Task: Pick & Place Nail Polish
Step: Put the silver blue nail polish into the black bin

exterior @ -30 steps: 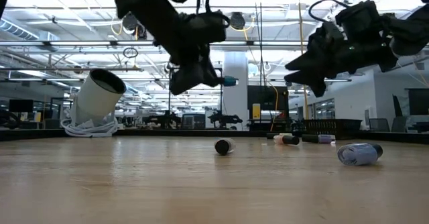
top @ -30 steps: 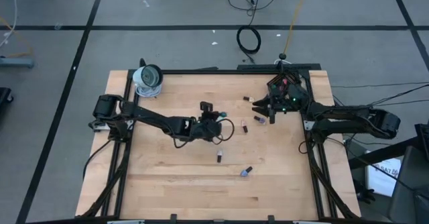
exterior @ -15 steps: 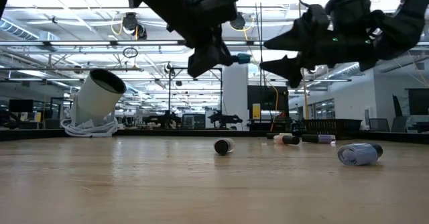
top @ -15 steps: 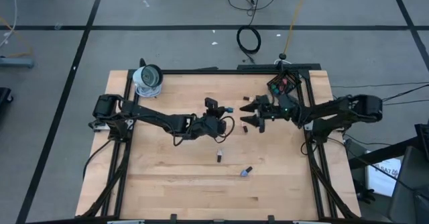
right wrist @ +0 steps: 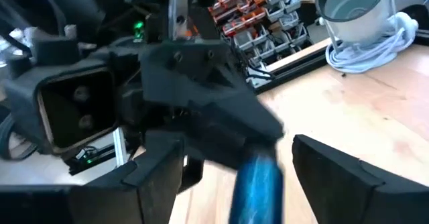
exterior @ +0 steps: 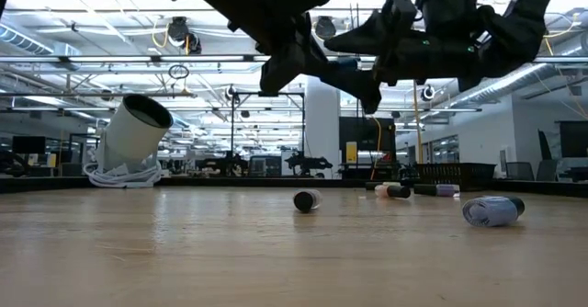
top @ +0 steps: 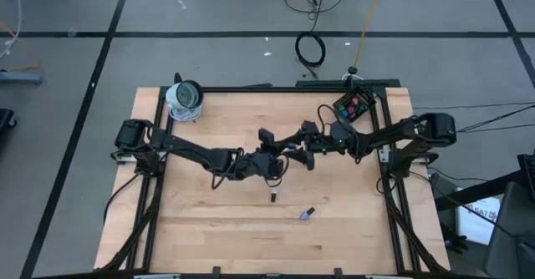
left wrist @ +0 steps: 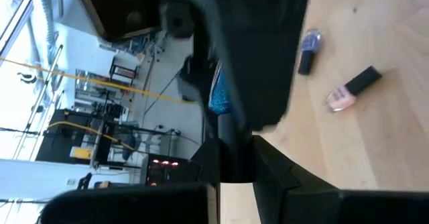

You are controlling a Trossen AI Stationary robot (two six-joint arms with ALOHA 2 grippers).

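1. We see a blue nail polish bottle (right wrist: 258, 184) held up in the air above the middle of the table (top: 209, 229), pinched in the left gripper (top: 280, 148), whose fingers are closed tight on it.
2. The right gripper (right wrist: 238, 167) has its fingers spread wide, one on each side of that blue bottle; we cannot tell whether they touch it.
3. In the high view the two grippers meet nose to nose over the table's centre, the right gripper (top: 299, 148) reaching in from the box corner.
4. On the wood below, we find a pale pink bottle (left wrist: 352, 90) and a purple-blue bottle (left wrist: 308, 48) lying on their sides, near each other but apart.
5. From above, the same two lie toward the near edge: the pink one (top: 273, 197) and the blue-purple one (top: 308, 214) just beyond it to the right.
6. More bottles (top: 351, 105) sit in the small black box (top: 344, 112) at the far right corner.
7. A white cylinder (top: 185, 98) with coiled cable sits at the far left corner.
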